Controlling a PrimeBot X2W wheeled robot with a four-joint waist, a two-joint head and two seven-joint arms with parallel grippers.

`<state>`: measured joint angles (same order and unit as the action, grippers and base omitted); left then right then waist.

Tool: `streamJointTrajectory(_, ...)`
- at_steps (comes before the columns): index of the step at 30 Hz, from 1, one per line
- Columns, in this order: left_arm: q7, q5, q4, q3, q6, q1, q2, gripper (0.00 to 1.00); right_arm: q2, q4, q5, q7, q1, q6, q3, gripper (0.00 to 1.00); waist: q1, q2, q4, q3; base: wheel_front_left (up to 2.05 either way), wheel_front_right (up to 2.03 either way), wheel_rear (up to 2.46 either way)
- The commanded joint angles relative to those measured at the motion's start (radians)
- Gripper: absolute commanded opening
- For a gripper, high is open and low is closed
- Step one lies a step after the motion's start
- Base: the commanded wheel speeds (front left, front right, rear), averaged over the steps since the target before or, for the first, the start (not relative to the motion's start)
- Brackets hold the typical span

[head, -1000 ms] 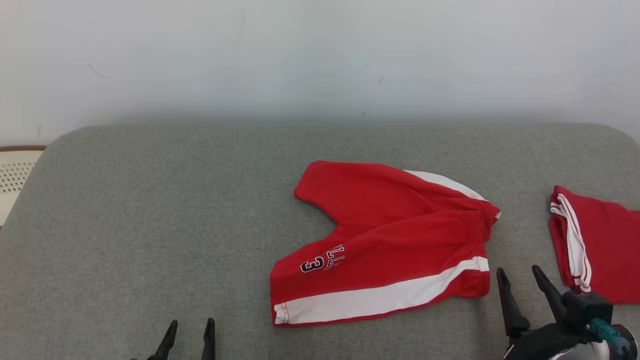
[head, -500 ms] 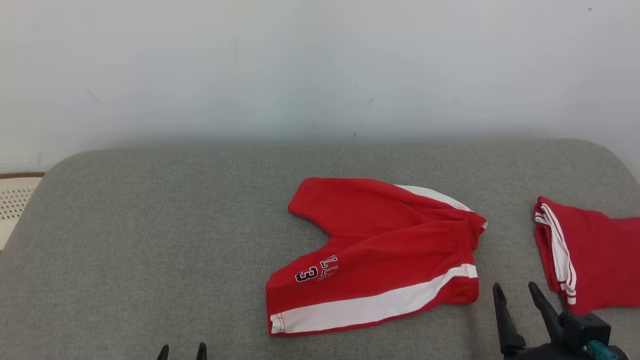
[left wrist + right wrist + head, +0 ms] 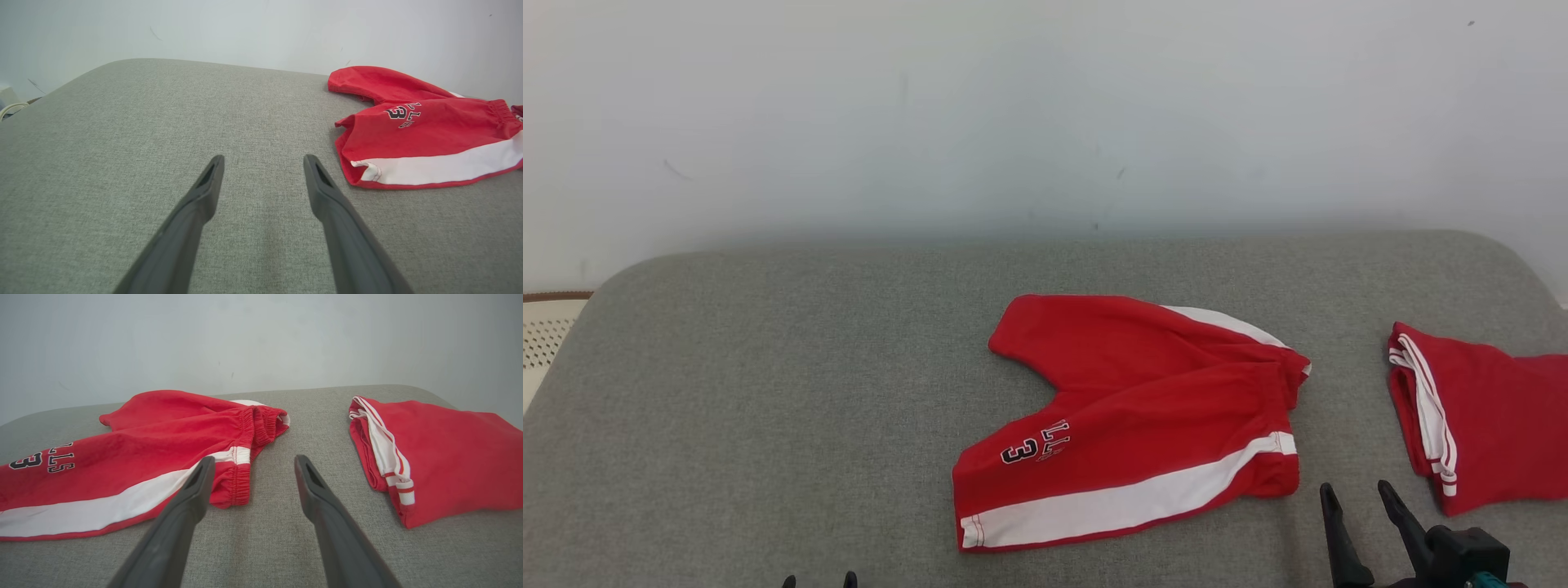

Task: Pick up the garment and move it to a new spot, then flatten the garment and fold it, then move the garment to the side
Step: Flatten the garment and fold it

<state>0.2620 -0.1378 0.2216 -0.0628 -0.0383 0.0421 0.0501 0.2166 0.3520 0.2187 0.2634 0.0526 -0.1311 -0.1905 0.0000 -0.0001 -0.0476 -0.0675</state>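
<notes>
Grey cushion (image 3: 768,392) stretches open left of the red shorts (image 3: 1143,408); left pincer (image 3: 263,161) and right pincer (image 3: 253,461) both spread.

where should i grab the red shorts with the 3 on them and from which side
Grip the gathered waistband of the red shorts, at their right end. It bunches up off the grey cushion, giving a raised fold, and the open right gripper sits just beside it, so coming in from the right, low, looks best.
</notes>
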Motion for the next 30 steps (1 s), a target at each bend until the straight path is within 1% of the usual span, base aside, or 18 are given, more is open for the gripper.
streamJointTrajectory(1,0.004,0.0,-0.002,0.0,-0.003,0.012,0.001,1.0,0.0,0.004,-0.006,0.001,0.006,0.001,0.0,1.0,0.0,0.0001,0.0,0.002,0.0,0.0,0.0)
streamJointTrajectory(8,0.004,-0.033,0.004,-0.01,0.003,0.007,0.001,1.0,-0.003,0.004,0.005,0.001,0.011,0.001,0.004,1.0,0.0,0.0001,-0.003,0.01,0.0,0.0,0.0)
streamJointTrajectory(16,0.004,-0.061,0.023,-0.062,0.02,-0.021,0.001,1.0,-0.005,0.002,0.011,0.001,0.027,0.001,-0.007,1.0,0.0,0.0001,-0.018,0.044,0.0,0.0,0.0)
streamJointTrajectory(23,0.004,-0.089,0.089,-0.134,0.056,-0.085,0.001,1.0,-0.015,0.004,0.022,0.001,0.05,0.001,-0.02,1.0,0.0,0.0001,-0.042,0.088,0.0,0.0,0.0)
streamJointTrajectory(30,0.004,-0.132,0.154,-0.194,0.085,-0.173,0.001,1.0,-0.008,-0.003,0.035,0.001,0.075,0.001,-0.03,1.0,0.0,0.0001,-0.077,0.139,0.0,0.0,0.0)
